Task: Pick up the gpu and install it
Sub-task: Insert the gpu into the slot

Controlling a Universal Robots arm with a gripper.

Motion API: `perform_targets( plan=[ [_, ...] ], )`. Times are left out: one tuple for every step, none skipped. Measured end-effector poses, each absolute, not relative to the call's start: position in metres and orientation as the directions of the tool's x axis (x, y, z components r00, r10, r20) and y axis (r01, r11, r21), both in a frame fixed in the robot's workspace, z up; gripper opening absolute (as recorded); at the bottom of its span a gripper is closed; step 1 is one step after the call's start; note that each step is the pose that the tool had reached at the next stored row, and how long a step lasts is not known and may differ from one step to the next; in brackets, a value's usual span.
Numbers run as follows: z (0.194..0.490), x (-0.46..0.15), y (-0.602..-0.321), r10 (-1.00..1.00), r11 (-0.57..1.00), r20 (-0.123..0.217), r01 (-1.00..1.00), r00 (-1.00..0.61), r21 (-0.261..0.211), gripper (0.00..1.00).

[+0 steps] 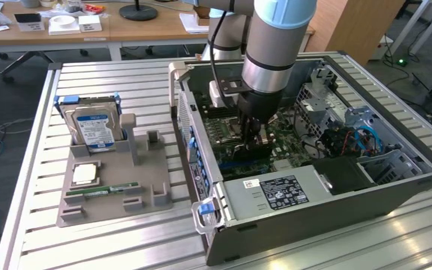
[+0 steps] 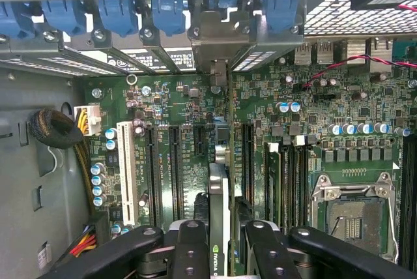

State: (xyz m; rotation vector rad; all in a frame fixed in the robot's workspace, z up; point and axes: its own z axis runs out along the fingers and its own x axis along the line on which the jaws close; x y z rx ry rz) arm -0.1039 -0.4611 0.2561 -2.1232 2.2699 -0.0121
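Jaws of the gripper [image 2: 220, 240] straddle the gpu [image 2: 219, 194] edge-on and pinch it. It stands upright over the motherboard [image 2: 313, 116] at the case's [image 1: 291, 219] middle, its bracket end toward twelve o'clock in the wrist view. If the card's edge sits beside its slot [image 2: 225, 139] and not over it, pressing could scrape the board or bend the bracket.

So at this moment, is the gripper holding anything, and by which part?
The gripper straddles the gpu's top edge as the card stands on edge inside the computer case, over the motherboard. It grips the card.
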Motion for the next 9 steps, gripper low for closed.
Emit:
perform_targets(
  plan=[
    [0.2561,-0.1039,-0.4611,-0.998,0.067,-0.019,-0.997,-0.066,-0.029,0.27],
    [0.2561,-0.1039,-0.4611,-0.998,0.067,-0.019,-0.997,-0.066,-0.029,0.27],
    [0.256,-0.1039,-0.4611,-0.998,0.067,-0.019,-0.997,-0.066,-0.029,0.27],
    [0.2558,-0.1039,-0.4611,-0.998,0.067,-0.019,-0.997,-0.066,-0.028,0.27],
    [0.2554,-0.1039,-0.4611,-0.998,0.067,-0.019,-0.997,-0.066,-0.029,0.27],
    [0.2553,-0.1038,-0.4611,-0.998,0.067,-0.018,-0.997,-0.066,-0.029,0.27],
    [0.2553,-0.1039,-0.4611,-0.998,0.067,-0.018,-0.997,-0.066,-0.029,0.27],
    [0.2553,-0.1039,-0.4611,-0.998,0.067,-0.018,-0.997,-0.066,-0.029,0.27],
    [0.2553,-0.1038,-0.4611,-0.998,0.067,-0.018,-0.997,-0.066,-0.029,0.27]
  ],
)
